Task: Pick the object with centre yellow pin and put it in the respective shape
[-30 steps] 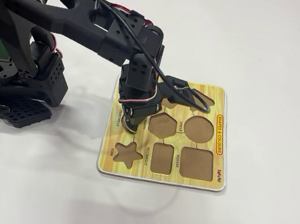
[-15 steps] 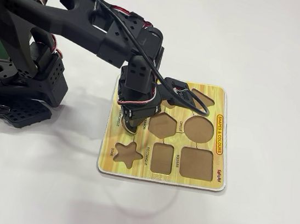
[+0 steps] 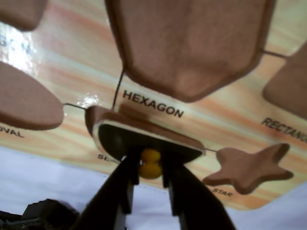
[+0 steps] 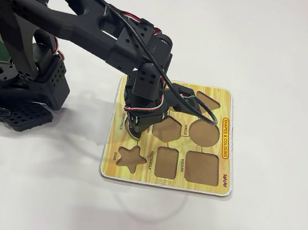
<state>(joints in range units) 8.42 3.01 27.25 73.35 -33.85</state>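
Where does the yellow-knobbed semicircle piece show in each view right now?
Wrist view: semicircle piece bottom centre, knob between the pincer fingers.
Fixed view: mostly hidden under the pincer at the board's left edge.
Shared landmark: star cutout beside it.

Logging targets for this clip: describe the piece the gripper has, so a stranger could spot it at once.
Start at the yellow wood-grain shape board on the white table. In the wrist view, look just below the HEXAGON label: the gripper pinches a yellow knob there. That knob belongs to the semicircular piece, the only loose piece among empty brown cutouts.
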